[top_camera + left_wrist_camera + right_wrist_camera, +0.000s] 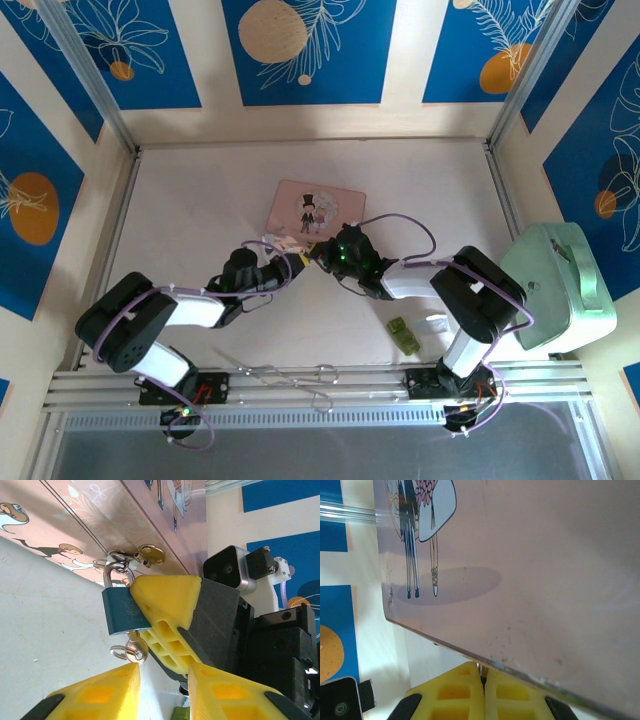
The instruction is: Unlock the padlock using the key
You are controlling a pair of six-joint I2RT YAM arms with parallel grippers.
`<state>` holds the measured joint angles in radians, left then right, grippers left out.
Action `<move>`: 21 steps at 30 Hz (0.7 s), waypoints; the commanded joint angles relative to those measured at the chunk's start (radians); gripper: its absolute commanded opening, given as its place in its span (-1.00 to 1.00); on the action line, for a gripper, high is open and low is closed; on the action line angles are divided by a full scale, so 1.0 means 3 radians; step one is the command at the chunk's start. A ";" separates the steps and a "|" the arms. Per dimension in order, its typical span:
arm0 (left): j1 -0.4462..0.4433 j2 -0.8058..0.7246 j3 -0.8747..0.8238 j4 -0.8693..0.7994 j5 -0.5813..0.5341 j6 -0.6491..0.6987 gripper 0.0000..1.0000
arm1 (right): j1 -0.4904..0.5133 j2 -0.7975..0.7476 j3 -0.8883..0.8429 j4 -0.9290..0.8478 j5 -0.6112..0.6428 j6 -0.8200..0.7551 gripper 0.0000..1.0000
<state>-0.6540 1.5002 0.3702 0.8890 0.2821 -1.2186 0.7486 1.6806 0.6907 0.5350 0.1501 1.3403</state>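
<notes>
The small blue padlock [120, 615] hangs by its silvery shackle [114, 572] from the latch of the pink picture box [318, 208]. A silver key [132, 649] with a small ring sticks out of the padlock's underside. My right gripper [320, 255] is shut on the padlock's right edge, one yellow finger [165, 602] lying over it. In the right wrist view its fingers [465, 690] are pressed together under the box's lid [530, 555]. My left gripper [162, 680] is open just below the key, its left fingertip almost touching the key's head.
A brass piece [150, 555] sits on the box's latch beside the shackle. A small green block [404, 334] lies by the right arm's base. A pale green case [555, 285] stands at the right edge. Metal rings [290, 375] lie on the near rail.
</notes>
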 commanded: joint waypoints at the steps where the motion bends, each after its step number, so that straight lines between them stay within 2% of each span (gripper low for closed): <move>1: -0.0049 -0.0035 0.0029 -0.0216 -0.0284 0.0027 -0.37 | 0.0076 0.0059 -0.0146 -0.0399 -0.0337 0.0497 -1.00; 11: -0.0090 0.0048 0.0055 -0.0233 -0.0470 -0.0109 -0.43 | 0.0092 0.0064 -0.0132 -0.0416 -0.0327 0.0513 -1.00; 17: -0.0145 0.0027 0.0074 -0.0366 -0.0572 -0.0140 -0.34 | 0.0099 0.0087 -0.0119 -0.0404 -0.0332 0.0538 -1.00; 21: -0.0169 0.0084 0.0068 -0.0324 -0.0594 -0.0247 -0.39 | 0.0107 0.0078 -0.0124 -0.0401 -0.0321 0.0549 -1.00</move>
<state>-0.6922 1.5078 0.3733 0.8742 0.1917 -1.2858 0.7536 1.6787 0.6907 0.5312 0.1574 1.3499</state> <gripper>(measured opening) 0.307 0.047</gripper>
